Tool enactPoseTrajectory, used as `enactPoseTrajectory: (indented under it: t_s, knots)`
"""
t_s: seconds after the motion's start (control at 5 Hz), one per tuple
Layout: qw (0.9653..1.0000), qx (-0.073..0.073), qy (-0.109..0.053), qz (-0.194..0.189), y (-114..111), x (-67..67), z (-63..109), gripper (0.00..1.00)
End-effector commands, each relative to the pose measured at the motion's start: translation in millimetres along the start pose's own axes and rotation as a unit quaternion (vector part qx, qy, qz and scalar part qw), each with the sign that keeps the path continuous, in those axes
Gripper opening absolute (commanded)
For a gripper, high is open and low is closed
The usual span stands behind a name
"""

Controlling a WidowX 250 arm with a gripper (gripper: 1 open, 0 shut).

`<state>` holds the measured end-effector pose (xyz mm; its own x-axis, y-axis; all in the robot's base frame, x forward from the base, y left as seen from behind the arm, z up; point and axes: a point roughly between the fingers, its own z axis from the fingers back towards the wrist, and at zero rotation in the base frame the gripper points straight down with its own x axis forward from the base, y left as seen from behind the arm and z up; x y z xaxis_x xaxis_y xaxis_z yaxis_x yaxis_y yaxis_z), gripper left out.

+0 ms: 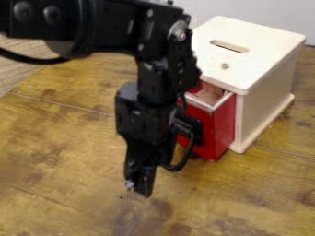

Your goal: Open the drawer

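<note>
The drawer [212, 124] is a red box, sticking partly out of the cream-white cube casing [252, 64]. Its black loop handle [186, 155] curves out from the front and runs in behind my gripper [139, 187]. The gripper points straight down at the wooden table, just left of and in front of the drawer. Its jaws are shut, and the handle's far end is hidden behind the gripper. The picture is blurred around the fingers. My black arm covers the drawer's left part.
The casing has a slot on top [229, 45] and stands at the back right of the worn wooden table [62, 157]. My arm reaches in from the upper left across the middle of the view.
</note>
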<state>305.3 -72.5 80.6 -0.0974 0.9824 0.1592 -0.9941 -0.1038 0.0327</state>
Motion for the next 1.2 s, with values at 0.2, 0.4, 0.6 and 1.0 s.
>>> enactPoseTrajectory:
  t_s: [0.2,0.4,0.6,1.0]
  knots:
    - [0.9982,-0.024,0.002,0.054,13.5,42.8,41.9,0.0]
    - [0.9983,-0.023,-0.001,0.053,4.7,50.7,37.1,1.0]
    - [0.9983,-0.018,0.0,0.055,-3.8,58.4,30.7,1.0]
    - [0.9985,-0.017,-0.005,0.051,-22.6,60.7,18.5,1.0]
